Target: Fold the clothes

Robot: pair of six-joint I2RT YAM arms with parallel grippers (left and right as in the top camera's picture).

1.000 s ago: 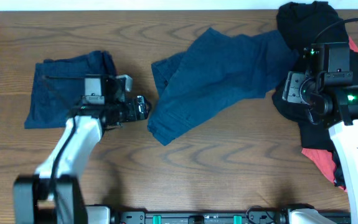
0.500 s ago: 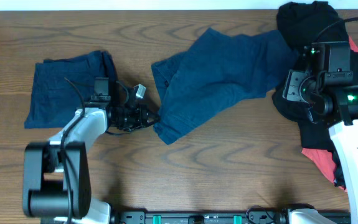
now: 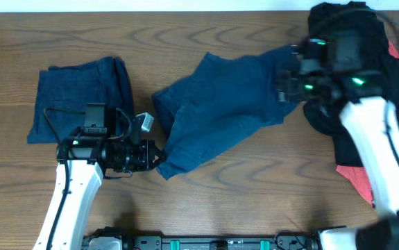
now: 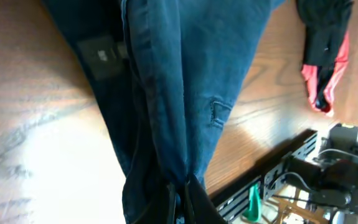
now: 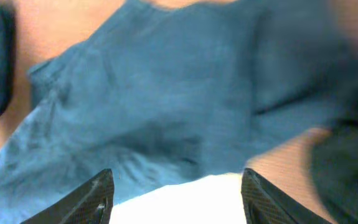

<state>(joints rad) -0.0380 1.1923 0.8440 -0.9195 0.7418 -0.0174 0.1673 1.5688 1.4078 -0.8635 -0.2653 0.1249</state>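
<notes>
One piece of the clothes, a rumpled dark blue garment, lies spread across the middle of the table. My left gripper is shut on its near-left corner; in the left wrist view the fabric hangs pinched between the fingers of that gripper. My right gripper hovers, blurred, over the garment's right end. It stands open in the right wrist view, with nothing between its fingertips and the blue cloth beyond them. A second blue garment lies folded at the left.
A pile of black clothing sits at the back right, with a red piece under it near the right edge. Bare wooden table shows along the front. A rail with green clips runs along the table's front edge.
My left gripper shut on the garment's near-left corner and dragged it leftwards. The right arm swung left from the black pile to over the garment's right end.
</notes>
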